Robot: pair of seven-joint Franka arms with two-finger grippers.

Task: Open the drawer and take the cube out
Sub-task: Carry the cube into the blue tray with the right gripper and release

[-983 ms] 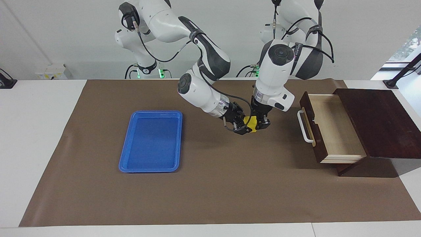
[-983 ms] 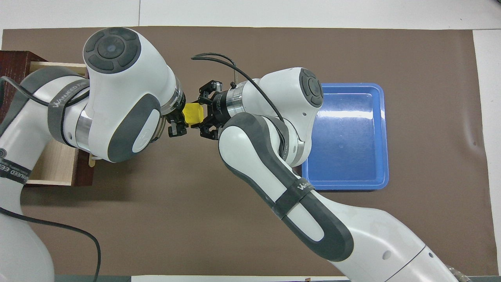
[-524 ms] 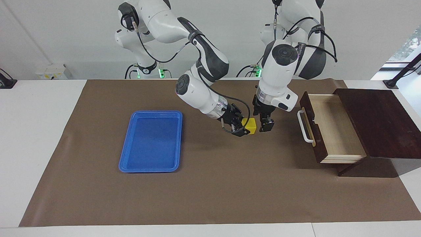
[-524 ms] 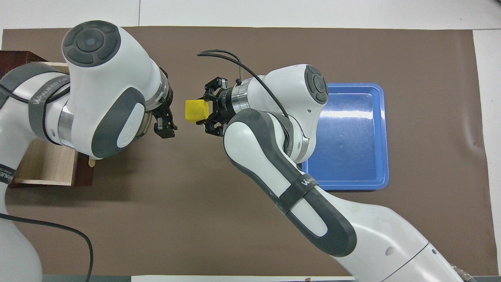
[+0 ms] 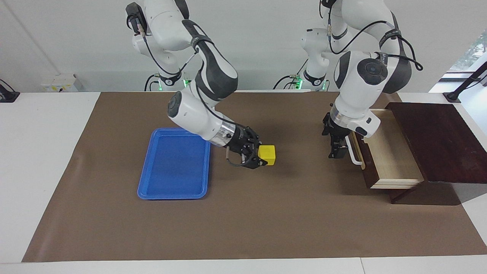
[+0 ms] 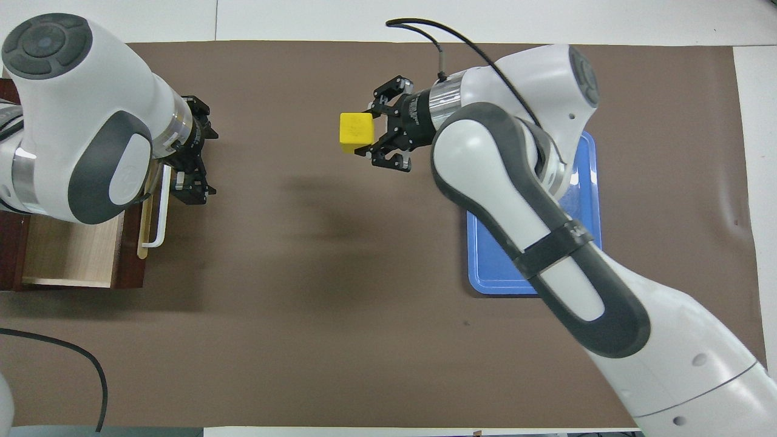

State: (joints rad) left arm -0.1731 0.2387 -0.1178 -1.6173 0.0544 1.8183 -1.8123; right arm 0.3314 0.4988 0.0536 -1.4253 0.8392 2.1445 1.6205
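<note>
On the brown mat (image 5: 243,213) that covers the counter (image 5: 42,152), the drawer (image 5: 384,152) stands pulled out of its dark wooden box (image 5: 437,140) toward the left arm's end; its pale wood interior is bare, and its white bar handle (image 5: 352,150) faces the middle of the mat. Left end effector (image 5: 338,146): empty, fingers spread apart, hanging just in front of the handle and, in the overhead view (image 6: 193,159), at about 1 o'clock from the drawer front; whether it touches the handle cannot be told. Right end effector (image 5: 258,156): closed on the cube (image 5: 266,155), which is held off the mat at the fingertips, over bare mat between the blue tray (image 5: 175,163) and the drawer. In the facing view the cube lies at roughly 3 o'clock from the tray and at 9 o'clock from the drawer handle, closer to the tray; in the overhead view the cube (image 6: 356,132) shows at about 10 o'clock from the visible part of the tray (image 6: 485,267), much of which the right arm covers. The tray is a flat, shallow blue container with a raised rim; the facing view shows nothing inside it. The two end effectors are well apart, the left beside the drawer, the right near the tray's edge.
</note>
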